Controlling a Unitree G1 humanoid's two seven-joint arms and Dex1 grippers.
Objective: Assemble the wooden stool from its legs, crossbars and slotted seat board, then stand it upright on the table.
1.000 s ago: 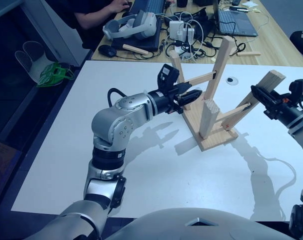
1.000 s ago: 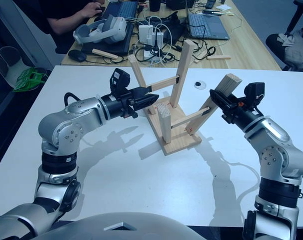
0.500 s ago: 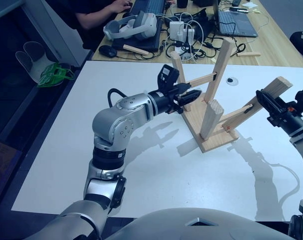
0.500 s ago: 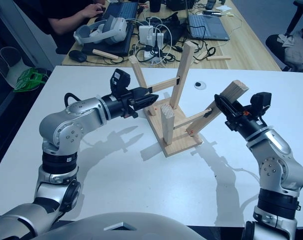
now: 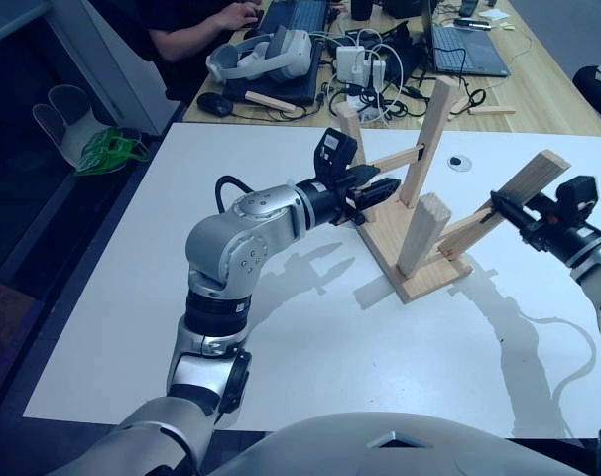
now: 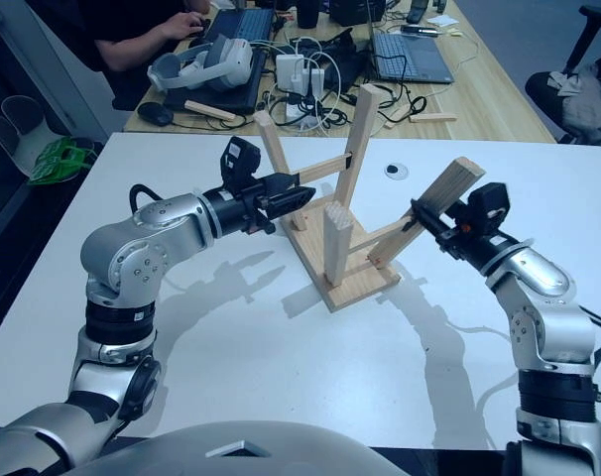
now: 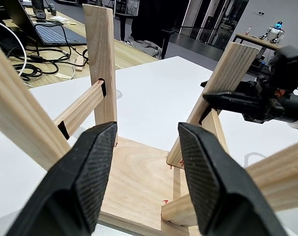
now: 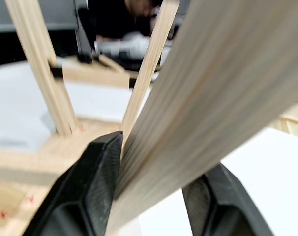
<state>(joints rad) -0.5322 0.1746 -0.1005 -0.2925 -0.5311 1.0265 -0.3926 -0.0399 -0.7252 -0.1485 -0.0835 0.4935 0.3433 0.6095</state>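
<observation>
Stool (image 5: 426, 149) inverted on table (image 5: 310, 357): seat board (image 5: 385, 248) down, four legs up, crossbars in place.
Right gripper (image 5: 499, 205) clenched on outer leg (image 5: 527, 180), which leans toward robot's right.
Over last second that leg swung outward, then partway back. Front leg (image 5: 421, 236) shifted with it; seat board stayed in place.
Left gripper (image 5: 383, 190) spread, empty, unmoved beside rear crossbar (image 5: 395, 159).
Judgement: assembly near done; flipping stool upright still to do.
</observation>
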